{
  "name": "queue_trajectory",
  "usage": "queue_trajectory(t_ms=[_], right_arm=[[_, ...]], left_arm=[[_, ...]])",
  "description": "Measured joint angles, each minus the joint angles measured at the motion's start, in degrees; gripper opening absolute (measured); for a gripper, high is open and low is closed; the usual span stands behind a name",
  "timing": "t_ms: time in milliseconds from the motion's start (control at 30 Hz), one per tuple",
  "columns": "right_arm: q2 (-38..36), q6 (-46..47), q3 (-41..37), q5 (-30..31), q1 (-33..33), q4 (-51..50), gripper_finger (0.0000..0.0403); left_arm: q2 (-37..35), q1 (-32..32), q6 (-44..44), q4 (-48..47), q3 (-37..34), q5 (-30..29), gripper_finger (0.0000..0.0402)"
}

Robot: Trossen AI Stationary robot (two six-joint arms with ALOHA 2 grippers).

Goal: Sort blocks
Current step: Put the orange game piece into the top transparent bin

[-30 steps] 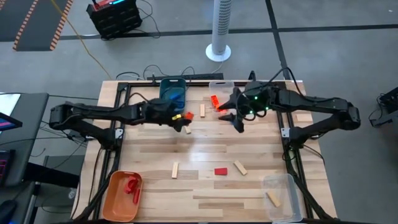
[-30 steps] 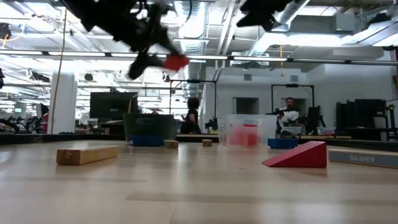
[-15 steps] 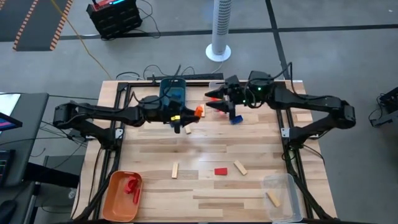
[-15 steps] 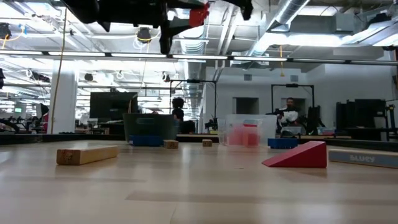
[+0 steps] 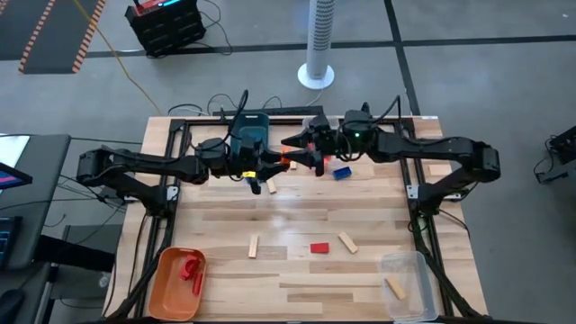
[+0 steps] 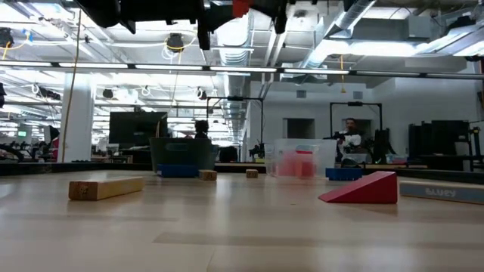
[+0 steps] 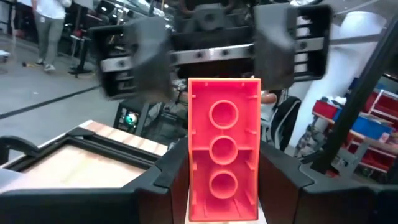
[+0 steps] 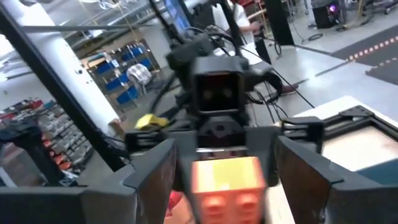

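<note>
Red-orange studded brick sits in mid-air above the upper middle of the tabletop, clenched between the fingers of the left hand. In the left wrist view the brick stands upright, hollow side showing, a dark finger on each side. Right hand faces it from the opposite side, spread wide, fingers either side of the brick but apart from it; in the right wrist view the brick lies between the two splayed fingers.

Other blocks: blue one just right of the hands; wood stick below them; wood pieces and a red wedge lower centre. Orange bin lower left holds red pieces; clear bin lower right holds a wood block. Teal bin at the upper edge.
</note>
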Motion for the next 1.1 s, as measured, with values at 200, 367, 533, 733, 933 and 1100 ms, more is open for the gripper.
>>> queue_trajectory(t_ms=[200,367,533,733,933,1100], right_arm=[[1.6,0.1,0.0,0.1,0.4,1.6,0.0266],[1.6,-0.9,0.0,0.1,0.8,1.7,0.0264],[2.1,-2.4,0.0,0.1,0.8,1.8,0.0246],[3.2,-4.0,0.0,0.1,1.2,1.8,0.0177],[3.3,-5.0,0.0,-0.6,1.6,1.4,0.0108],[3.3,-5.1,0.0,-1.3,0.9,0.4,0.0108]], left_arm=[[0.0,0.1,0.1,0.0,0.0,-0.1,0.0136],[0.0,0.1,0.1,0.0,0.0,-0.3,0.0136],[0.0,0.1,0.0,0.0,0.0,-0.3,0.0136],[0.0,0.1,-0.7,-0.1,0.0,-0.5,0.0136],[0.0,0.1,-0.7,-0.7,0.0,-0.8,0.0136],[-0.2,0.0,-3.5,-4.7,0.3,-5.1,0.0165]])
